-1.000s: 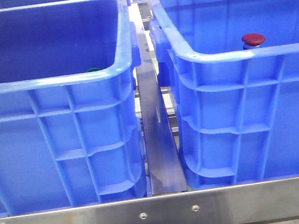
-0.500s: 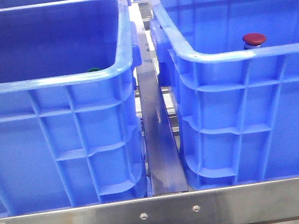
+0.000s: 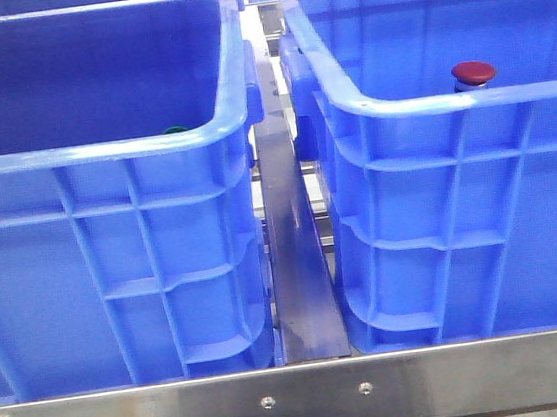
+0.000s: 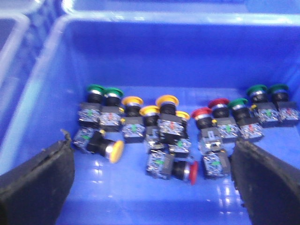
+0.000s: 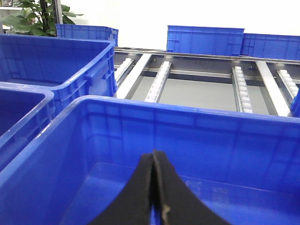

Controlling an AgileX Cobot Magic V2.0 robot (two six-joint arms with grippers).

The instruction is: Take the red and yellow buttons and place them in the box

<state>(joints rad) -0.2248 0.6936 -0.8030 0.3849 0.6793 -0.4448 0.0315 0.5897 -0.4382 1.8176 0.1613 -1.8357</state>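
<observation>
Spreading wide, left hand (image 4: 152,187) is held open over red and yellow buttons (image 4: 164,136) clustered mid-frame in blue bin (image 4: 42,93); right hand (image 5: 154,197) is seen pressed together, empty, above another bin (image 5: 140,117).

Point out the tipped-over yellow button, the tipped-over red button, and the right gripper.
tipped-over yellow button (image 4: 115,151), left wrist view, on its cap.
tipped-over red button (image 4: 192,172), left wrist view, on its cap.
right gripper (image 5: 153,161), right wrist view, between closed fingertips.

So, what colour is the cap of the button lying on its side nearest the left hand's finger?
Yellow-orange cap, seen best in the left wrist view.
</observation>
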